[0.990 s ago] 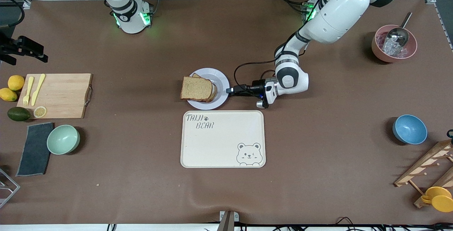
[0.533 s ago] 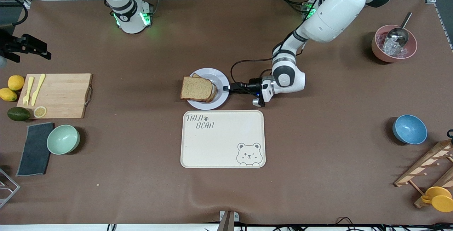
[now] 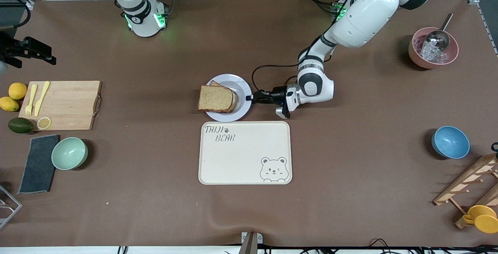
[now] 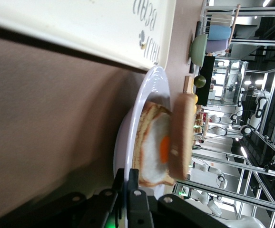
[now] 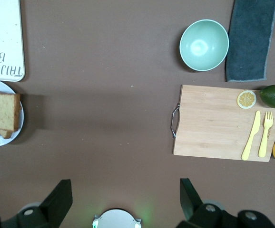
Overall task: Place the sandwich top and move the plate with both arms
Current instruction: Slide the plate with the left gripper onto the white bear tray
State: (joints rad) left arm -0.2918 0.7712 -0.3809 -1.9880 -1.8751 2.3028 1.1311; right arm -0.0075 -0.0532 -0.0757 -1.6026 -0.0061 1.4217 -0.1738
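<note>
Left gripper (image 3: 249,98) clenched on rim of plate (image 3: 242,86), right gripper (image 5: 123,202) released over the counter — one-sided lift could tip sandwich top (image 3: 215,97) off.

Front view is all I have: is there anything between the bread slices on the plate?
Observer: Yes. The left wrist view shows a fried egg under the sandwich top on the plate.
Operator: Does the left gripper have the plate?
Observer: The left gripper is shut on the plate's rim, on the side toward the left arm's end of the table.
Operator: And the right gripper?
Observer: The right gripper waits open, up in the air, looking down on the cutting board.
</note>
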